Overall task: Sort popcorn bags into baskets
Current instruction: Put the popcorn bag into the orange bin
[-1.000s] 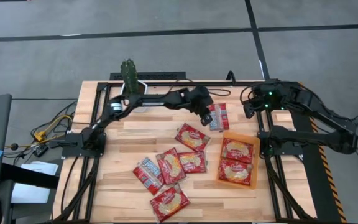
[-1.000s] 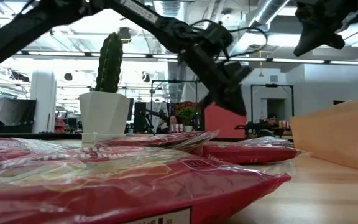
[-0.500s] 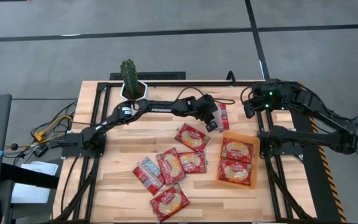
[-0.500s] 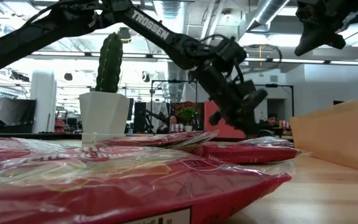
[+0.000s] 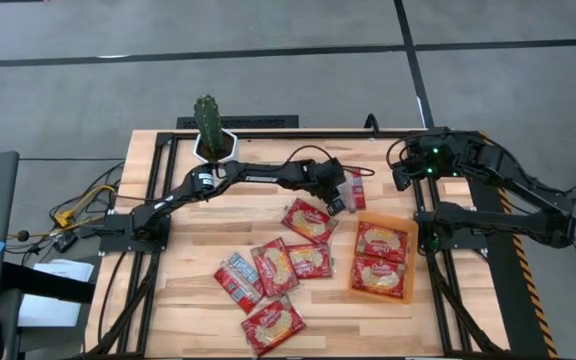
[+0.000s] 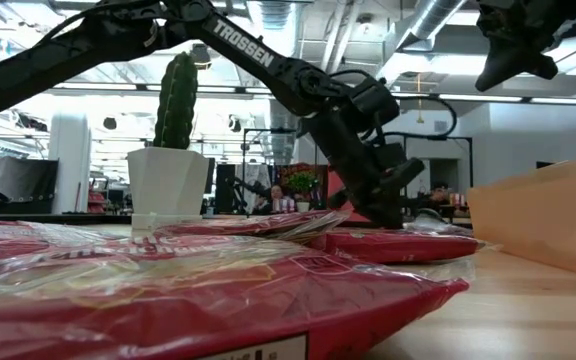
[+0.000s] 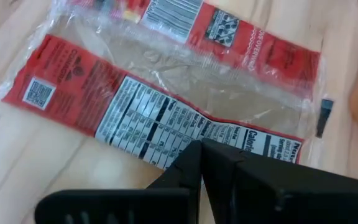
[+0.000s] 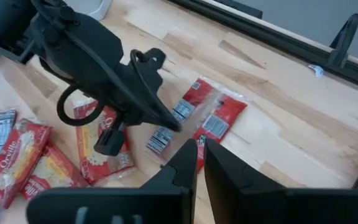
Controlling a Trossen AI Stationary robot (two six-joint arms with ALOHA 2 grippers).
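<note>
A popcorn bag (image 5: 354,187) lies face down on the far middle of the table, its nutrition label up (image 7: 166,99). My left gripper (image 5: 339,202) (image 7: 201,146) is shut, low at this bag's left long edge; in the low view it reaches table level (image 6: 386,215). The orange tray (image 5: 373,216) on the right holds two red bags (image 5: 384,241) (image 5: 380,275). Several more bags lie flat mid-table (image 5: 308,220) (image 5: 274,266) (image 5: 273,325). My right gripper (image 8: 199,148) is shut, raised over the far right of the table (image 5: 404,176). My left gripper's shut fingertips (image 7: 194,155) meet the face-down bag at its long edge by the nutrition label (image 7: 166,134), slanting down from the table's left. The bag lies flat on the table. Whether the tips press on the bag or only stand at its edge, I cannot tell.
A white pot with a cactus (image 5: 211,140) (image 6: 173,150) stands at the far left of the table. A black frame rail (image 5: 268,122) runs along the far edge. Bare wood shows between the tray and the table's right edge and along the near left.
My left gripper has come down from well above the table to table level, almost straight down, and ends at the face-down bag's edge. The bag has stayed where it was. The right arm has kept still.
</note>
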